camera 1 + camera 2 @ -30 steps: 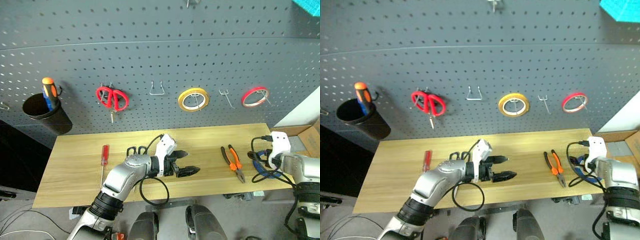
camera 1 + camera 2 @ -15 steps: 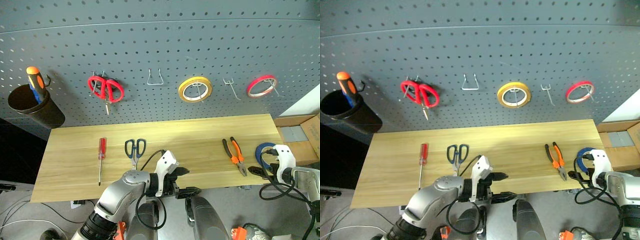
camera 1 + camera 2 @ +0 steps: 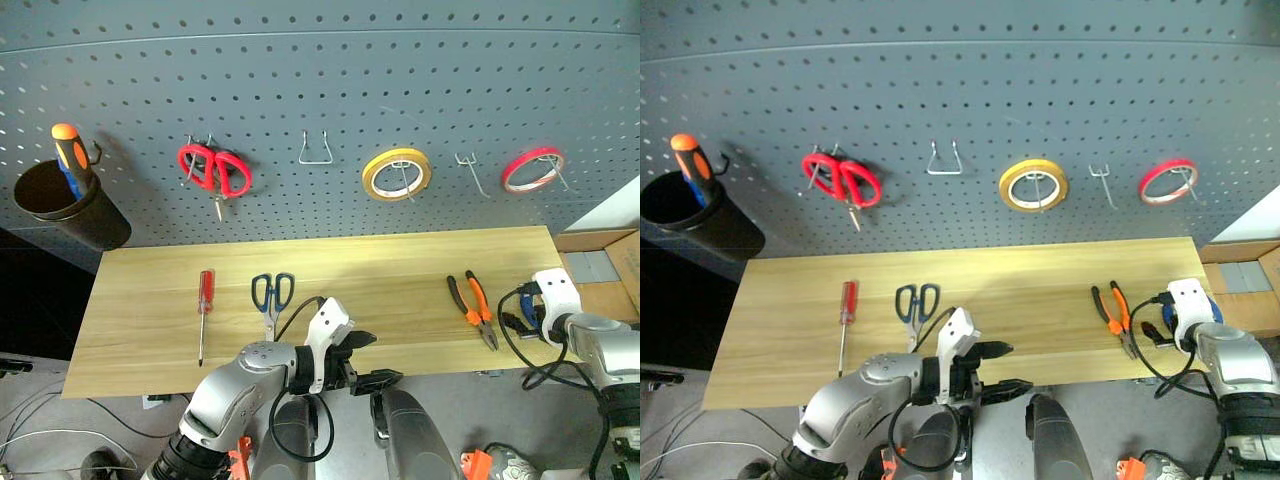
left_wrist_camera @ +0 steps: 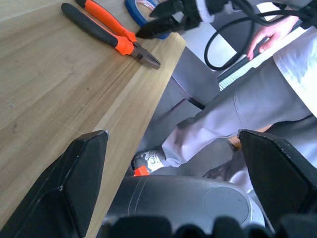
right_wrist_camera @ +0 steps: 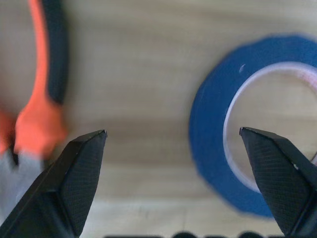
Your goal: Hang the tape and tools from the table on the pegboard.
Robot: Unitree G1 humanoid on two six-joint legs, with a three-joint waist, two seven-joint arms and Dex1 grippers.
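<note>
- Left gripper [image 3: 372, 361]: jaws apart, empty, at the table's [image 3: 150, 330] near edge.
- Right gripper [image 4: 157, 19]: jaws spread, empty, just above the blue tape [image 5: 223, 134] lying flat beside the pliers [image 3: 471, 309].
- Scissors [image 3: 271, 297] and screwdriver [image 3: 203, 312]: lying on the table below the pegboard [image 3: 320, 90].

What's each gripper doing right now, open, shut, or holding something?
Left gripper: open, empty, at the table's near edge.
Right gripper: open, empty, over the blue tape beside the pliers.
</note>
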